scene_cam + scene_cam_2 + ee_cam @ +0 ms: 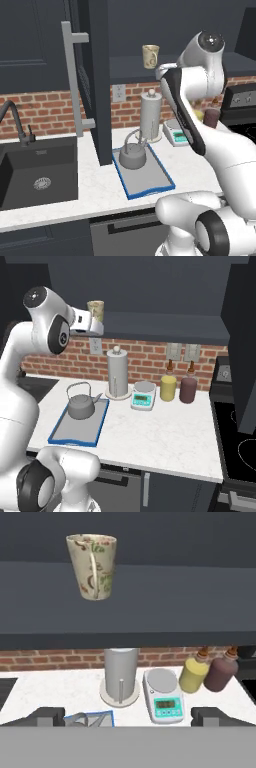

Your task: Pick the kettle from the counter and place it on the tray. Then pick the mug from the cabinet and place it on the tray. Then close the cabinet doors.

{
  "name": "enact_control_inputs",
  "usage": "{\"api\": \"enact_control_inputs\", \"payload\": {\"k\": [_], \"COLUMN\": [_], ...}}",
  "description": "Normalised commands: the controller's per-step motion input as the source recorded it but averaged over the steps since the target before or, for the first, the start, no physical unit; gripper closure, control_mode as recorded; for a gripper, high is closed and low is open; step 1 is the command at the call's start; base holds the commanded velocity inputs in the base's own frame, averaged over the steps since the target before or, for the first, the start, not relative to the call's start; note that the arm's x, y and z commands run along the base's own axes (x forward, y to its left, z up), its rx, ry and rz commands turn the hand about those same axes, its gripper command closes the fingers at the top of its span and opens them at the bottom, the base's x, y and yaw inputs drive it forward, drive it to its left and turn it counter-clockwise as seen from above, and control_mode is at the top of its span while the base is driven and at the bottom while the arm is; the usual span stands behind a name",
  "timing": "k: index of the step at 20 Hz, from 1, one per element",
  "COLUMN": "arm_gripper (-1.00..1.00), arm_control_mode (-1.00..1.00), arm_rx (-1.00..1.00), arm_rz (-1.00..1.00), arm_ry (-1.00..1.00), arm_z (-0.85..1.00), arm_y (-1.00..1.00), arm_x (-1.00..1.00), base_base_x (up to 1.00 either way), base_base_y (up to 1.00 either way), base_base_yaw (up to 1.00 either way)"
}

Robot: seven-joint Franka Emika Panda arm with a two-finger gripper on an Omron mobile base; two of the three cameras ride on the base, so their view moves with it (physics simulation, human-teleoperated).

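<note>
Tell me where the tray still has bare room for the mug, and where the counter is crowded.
The tray is bare on its near half, in front of the kettle, which stands at the far end. The counter is open near its front edge, right of the tray. It is crowded along the brick wall: paper-towel holder, scale, yellow bottle, maroon bottle.

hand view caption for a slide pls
Open pincer faces the mug on the cabinet shelf, above the counter.

Both base views flank the tray (145, 187); hand view faces the cabinet shelf (150, 612) at a downward angle.
</note>
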Motion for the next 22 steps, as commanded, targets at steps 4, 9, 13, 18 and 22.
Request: {"api": "enact_control_inputs", "payload": {"k": [4, 9, 13, 18, 22], "arm_gripper": [-1.0, -1.0, -1.0, -1.0, -1.0], "arm_control_mode": [-1.0, -1.0, -1.0, -1.0, -1.0], "arm_rx": [0.0, 0.0, 0.0, 0.0, 0.0], "arm_rz": [0.11, 0.1, 0.09, 0.01, 0.0], "arm_ry": [-0.2, -0.24, -0.09, 0.15, 0.17], "arm_z": [0.13, 0.07, 0.21, 0.24, 0.11], "arm_y": [0.05, 0.06, 0.04, 0.02, 0.11], "arm_x": [0.35, 0.36, 0.38, 0.38, 0.37], "base_base_x": [0.0, 0.0, 0.0, 0.0, 0.0], "base_base_y": [0.0, 0.0, 0.0, 0.0, 0.0], "base_base_yaw": [0.0, 0.0, 0.0, 0.0, 0.0]}}
